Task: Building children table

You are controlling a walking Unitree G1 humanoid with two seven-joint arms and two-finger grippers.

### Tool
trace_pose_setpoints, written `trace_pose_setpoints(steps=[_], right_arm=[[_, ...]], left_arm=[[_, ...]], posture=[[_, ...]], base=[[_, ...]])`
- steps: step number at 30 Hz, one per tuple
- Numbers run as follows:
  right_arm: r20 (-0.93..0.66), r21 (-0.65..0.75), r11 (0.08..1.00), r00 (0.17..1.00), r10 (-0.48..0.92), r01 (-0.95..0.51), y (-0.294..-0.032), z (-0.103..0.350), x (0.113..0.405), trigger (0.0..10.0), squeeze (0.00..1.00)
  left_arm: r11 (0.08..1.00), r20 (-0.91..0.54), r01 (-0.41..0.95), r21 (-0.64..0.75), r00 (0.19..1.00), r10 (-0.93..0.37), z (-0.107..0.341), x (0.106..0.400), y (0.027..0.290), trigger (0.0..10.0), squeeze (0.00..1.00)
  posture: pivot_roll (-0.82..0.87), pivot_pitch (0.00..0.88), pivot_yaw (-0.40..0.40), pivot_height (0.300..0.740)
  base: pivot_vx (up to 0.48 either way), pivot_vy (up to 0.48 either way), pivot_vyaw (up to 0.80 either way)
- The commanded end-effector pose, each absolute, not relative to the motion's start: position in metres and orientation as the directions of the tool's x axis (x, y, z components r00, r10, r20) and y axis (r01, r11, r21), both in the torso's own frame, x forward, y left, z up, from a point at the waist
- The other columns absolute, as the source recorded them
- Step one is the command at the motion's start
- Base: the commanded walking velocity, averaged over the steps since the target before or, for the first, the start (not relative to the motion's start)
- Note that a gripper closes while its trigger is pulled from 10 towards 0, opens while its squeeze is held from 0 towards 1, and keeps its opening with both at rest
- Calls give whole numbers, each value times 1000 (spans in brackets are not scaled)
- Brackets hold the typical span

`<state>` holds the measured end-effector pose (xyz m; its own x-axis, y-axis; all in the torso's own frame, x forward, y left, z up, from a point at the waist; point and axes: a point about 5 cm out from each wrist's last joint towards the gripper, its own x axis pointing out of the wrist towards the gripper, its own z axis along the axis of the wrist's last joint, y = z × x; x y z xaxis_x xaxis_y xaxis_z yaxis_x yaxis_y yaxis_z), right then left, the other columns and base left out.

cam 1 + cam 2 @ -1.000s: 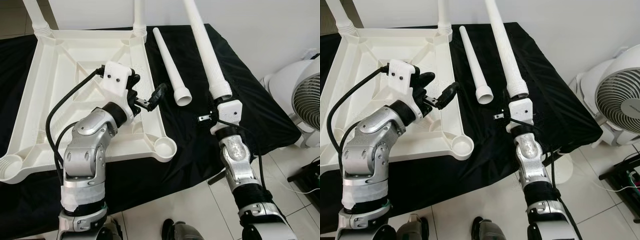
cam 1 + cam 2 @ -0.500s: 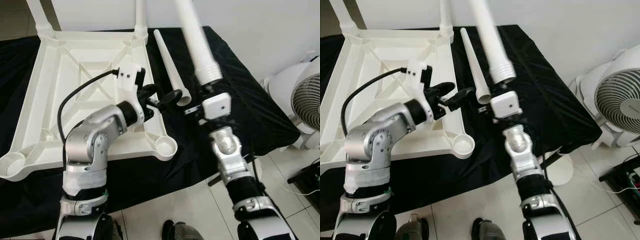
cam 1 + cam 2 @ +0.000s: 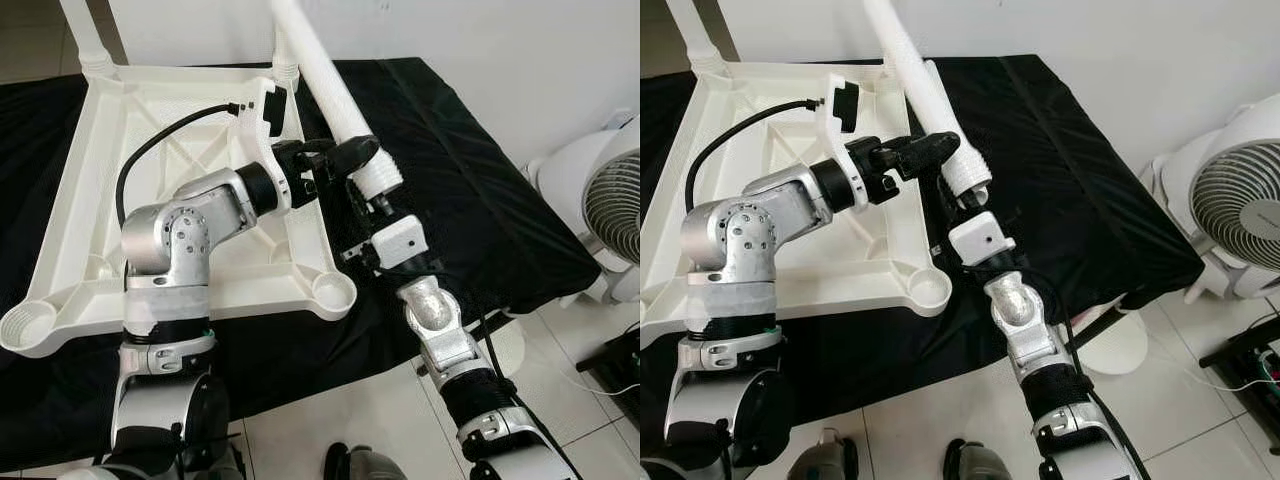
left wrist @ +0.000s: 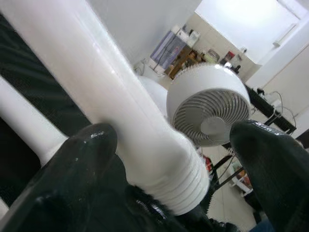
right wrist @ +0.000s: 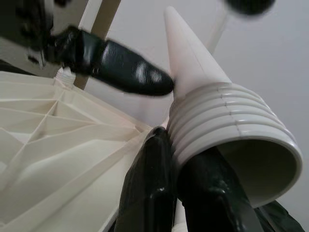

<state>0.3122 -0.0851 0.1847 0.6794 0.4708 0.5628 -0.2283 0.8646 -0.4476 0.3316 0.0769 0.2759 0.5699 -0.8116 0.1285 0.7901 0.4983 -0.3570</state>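
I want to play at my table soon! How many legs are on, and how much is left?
Two legs already stand in the far corners of the upside-down tabletop. A third leg is in hand: the right gripper holds its ribbed end while the left gripper, open, straddles it. Both near corner sockets are still empty, so two legs remain.

Left silver arm bent sharply at the elbow, forearm reaching across to the robot's right. Left claw (image 3: 340, 158) at mid-scene, its long black fingers (image 4: 91, 145) spread wide, one on either side of a white ribbed plastic table leg (image 3: 335, 100). Right silver arm extends up and inward from lower right. Right claw (image 5: 186, 188) clamped on that leg's ribbed, threaded end, black fingers pressed together against it.
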Motion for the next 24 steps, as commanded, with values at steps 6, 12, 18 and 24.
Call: trace_pose_setpoints(steps=[6, 12, 18, 24], right_arm=[[573, -449, 861, 663, 482, -238, -80, 182, 305, 10000, 0], [560, -460, 855, 669, 489, -240, -81, 178, 302, 10000, 0], [541, -476, 844, 673, 504, -249, -82, 171, 296, 10000, 0], [527, -468, 846, 687, 500, -256, -83, 164, 289, 10000, 0]], left_arm=[[481, 54, 775, -410, 547, -835, 268, 343, 71, 10000, 0], [555, 7, 706, -439, 620, -784, 271, 361, 75, 10000, 0], [565, 36, 672, -479, 658, -752, 292, 378, 79, 10000, 0], [600, 53, 657, -456, 693, -719, 308, 390, 86, 10000, 0]], posture=[[99, 84, -27, 740], [92, 96, -22, 740], [87, 96, -23, 740], [87, 91, -27, 740]], base=[[0, 0, 0], [0, 0, 0], [0, 0, 0], [0, 0, 0]])
